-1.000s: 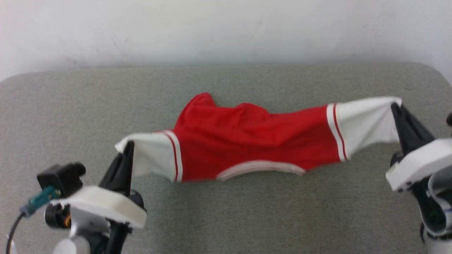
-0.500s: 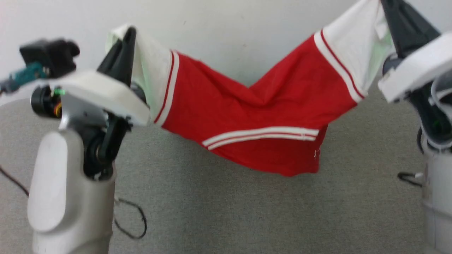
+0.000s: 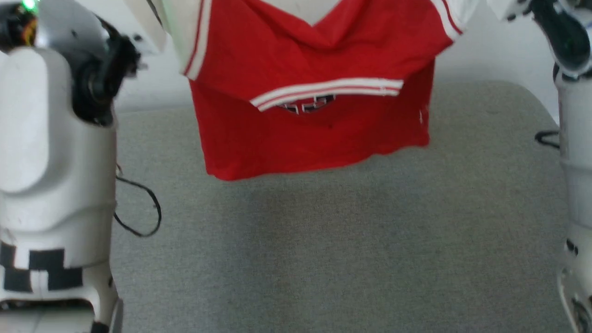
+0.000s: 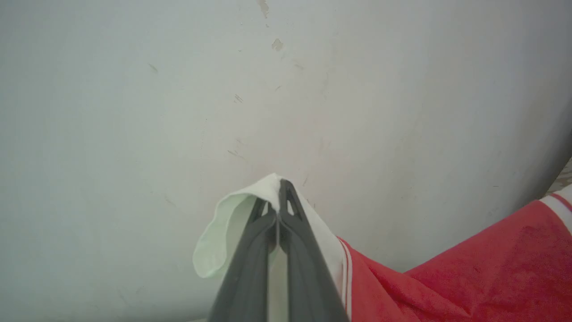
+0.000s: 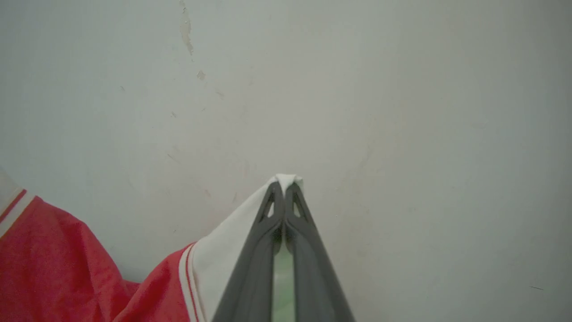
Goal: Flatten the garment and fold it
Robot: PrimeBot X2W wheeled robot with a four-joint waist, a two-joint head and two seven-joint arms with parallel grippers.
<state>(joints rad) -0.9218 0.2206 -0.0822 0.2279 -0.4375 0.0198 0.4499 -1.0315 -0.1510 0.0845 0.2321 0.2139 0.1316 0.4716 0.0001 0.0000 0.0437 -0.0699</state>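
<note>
The garment (image 3: 314, 134), a red T-shirt with white sleeve ends, hangs in the air above the grey surface (image 3: 333, 240), its hem free and its white red-striped collar band (image 3: 323, 90) sagging in front of black lettering. In the left wrist view my left gripper (image 4: 280, 188) is shut on the white end of one sleeve (image 4: 232, 228). In the right wrist view my right gripper (image 5: 284, 188) is shut on the other white sleeve end (image 5: 223, 255). Both point at the pale wall. In the head view the two pale forearms stand at the left and right edges.
A pale scuffed wall (image 3: 490, 51) rises behind the grey padded surface. A thin black cable (image 3: 143, 208) loops beside my left forearm (image 3: 51, 152), and another bit of cable (image 3: 545, 138) shows by my right forearm (image 3: 573, 152).
Both arms have risen with the sleeves, lifting the garment off the surface until it hangs free. The lettering has come into sight.
</note>
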